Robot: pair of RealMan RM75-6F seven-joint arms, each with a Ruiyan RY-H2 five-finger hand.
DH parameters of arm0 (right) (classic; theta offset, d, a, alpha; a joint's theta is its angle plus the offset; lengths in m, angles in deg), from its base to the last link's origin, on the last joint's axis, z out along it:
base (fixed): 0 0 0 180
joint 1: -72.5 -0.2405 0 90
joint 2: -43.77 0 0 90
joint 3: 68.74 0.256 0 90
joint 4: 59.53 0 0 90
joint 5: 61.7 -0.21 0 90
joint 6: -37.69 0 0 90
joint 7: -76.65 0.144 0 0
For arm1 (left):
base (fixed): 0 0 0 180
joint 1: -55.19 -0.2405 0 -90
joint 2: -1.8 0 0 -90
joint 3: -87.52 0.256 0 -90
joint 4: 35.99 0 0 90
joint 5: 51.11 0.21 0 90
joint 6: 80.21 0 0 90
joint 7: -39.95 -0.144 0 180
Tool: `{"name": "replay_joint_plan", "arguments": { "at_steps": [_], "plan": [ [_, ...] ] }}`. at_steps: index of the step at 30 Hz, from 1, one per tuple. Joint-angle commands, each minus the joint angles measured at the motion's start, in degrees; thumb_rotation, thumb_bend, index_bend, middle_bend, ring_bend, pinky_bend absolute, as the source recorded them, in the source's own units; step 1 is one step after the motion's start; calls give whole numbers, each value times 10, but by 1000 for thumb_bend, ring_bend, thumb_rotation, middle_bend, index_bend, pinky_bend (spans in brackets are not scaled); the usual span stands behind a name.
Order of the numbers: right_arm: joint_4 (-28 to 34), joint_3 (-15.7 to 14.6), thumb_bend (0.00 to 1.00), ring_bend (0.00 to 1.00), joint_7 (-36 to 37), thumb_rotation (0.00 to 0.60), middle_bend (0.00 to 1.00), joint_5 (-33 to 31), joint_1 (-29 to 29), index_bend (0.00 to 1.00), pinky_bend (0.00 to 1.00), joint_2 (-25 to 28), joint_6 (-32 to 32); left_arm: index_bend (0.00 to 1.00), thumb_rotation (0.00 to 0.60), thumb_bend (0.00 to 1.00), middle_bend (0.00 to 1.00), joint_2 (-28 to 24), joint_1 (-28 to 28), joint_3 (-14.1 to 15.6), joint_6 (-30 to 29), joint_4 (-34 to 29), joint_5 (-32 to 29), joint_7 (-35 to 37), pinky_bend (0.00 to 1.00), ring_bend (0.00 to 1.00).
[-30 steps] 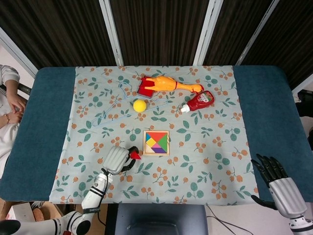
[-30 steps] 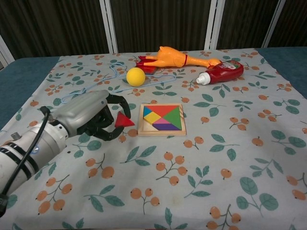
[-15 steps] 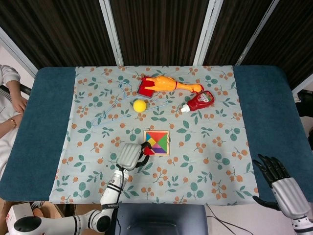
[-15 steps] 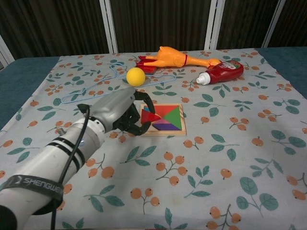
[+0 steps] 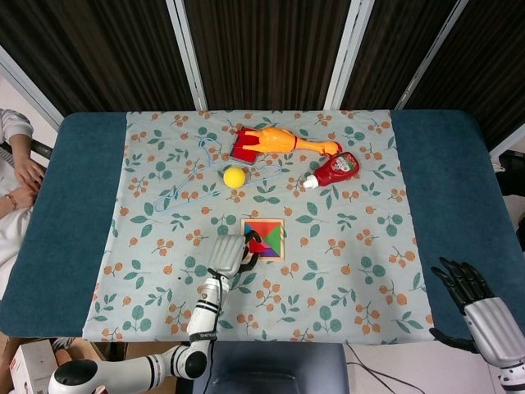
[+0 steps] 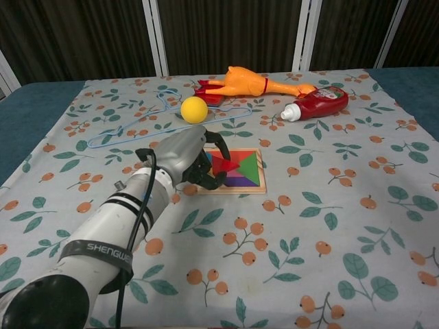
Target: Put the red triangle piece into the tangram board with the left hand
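Note:
My left hand (image 6: 185, 156) (image 5: 230, 254) pinches the red triangle piece (image 6: 221, 165) at its fingertips, over the left half of the wooden tangram board (image 6: 252, 185) (image 5: 273, 239). The hand hides the board's left part in both views, so I cannot tell whether the piece touches the board. The other coloured pieces lie across the board. My right hand (image 5: 480, 310) hangs open off the table's near right corner, shown only in the head view.
On the floral cloth at the back lie a yellow ball (image 6: 194, 109), a blue wire hanger (image 6: 130, 127), a rubber chicken (image 6: 257, 84) on a red item, and a ketchup bottle (image 6: 317, 103). A person (image 5: 15, 168) sits at the left edge.
My left hand has carried the red triangle rightwards from the cloth left of the board to over the board's left half. The right hand has barely moved.

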Motion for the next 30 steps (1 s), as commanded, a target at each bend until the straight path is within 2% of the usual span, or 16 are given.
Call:
{"name": "replay_joint_plan", "arguments": {
  "at_steps": [1, 30],
  "plan": [
    [-1, -1, 203, 0, 1, 600, 0, 2, 1, 0, 0, 0, 2, 614, 600, 409, 1000, 5, 2, 3, -4, 5, 1, -3, 1000, 1000],
    [-6, -2, 203, 0, 17, 600, 0, 4, 5, 0, 0, 4, 12, 563, 600, 410, 1000, 34, 10, 4, 2, 55, -15, -5, 1000, 1000]
  ]
}}
